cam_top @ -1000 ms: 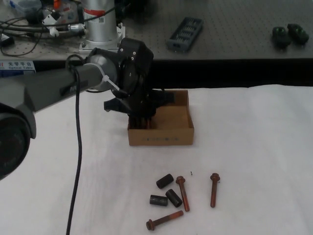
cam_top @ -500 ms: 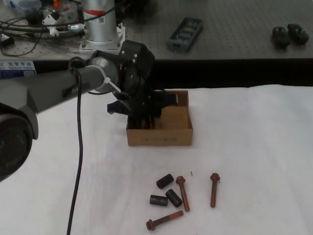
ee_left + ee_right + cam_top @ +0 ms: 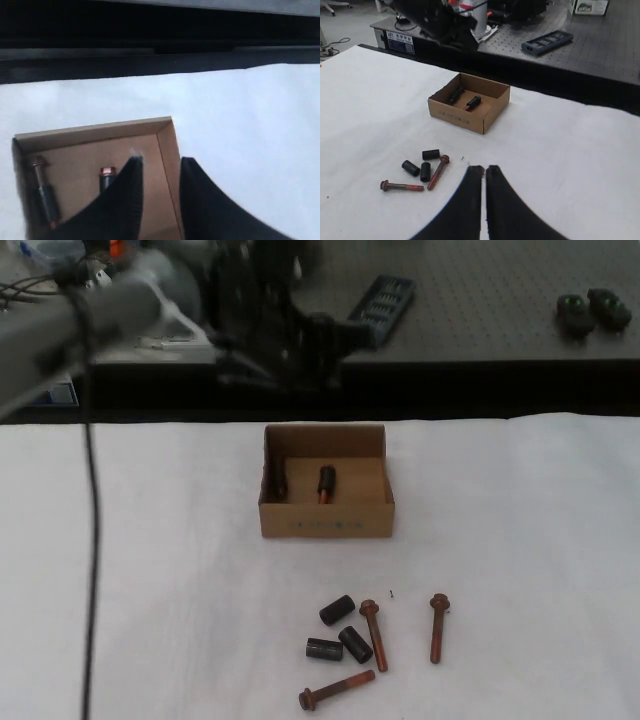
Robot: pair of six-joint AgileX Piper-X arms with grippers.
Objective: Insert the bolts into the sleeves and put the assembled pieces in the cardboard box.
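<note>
Non-task items, all placed from the dark slotted tray (image 3: 380, 302).
- The tray lies on the grey perforated counter (image 3: 480, 290).
- Right of the tray, well apart on the same surface, are two dark rounded objects (image 3: 595, 310), just beside each other.
- Far to the tray's left is a tangle of cables (image 3: 25, 287).
- In front of the tray, a white cloth (image 3: 520, 540) is spread flat over the near surface.

Grey arm (image 3: 112, 302), black cable (image 3: 90, 540), black left claw (image 3: 161, 163)

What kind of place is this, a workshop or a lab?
Probably a robotics lab: a perforated metal table behind, a robot arm, and a white-covered bench with a cardboard box, bolts and sleeves laid out.
</note>
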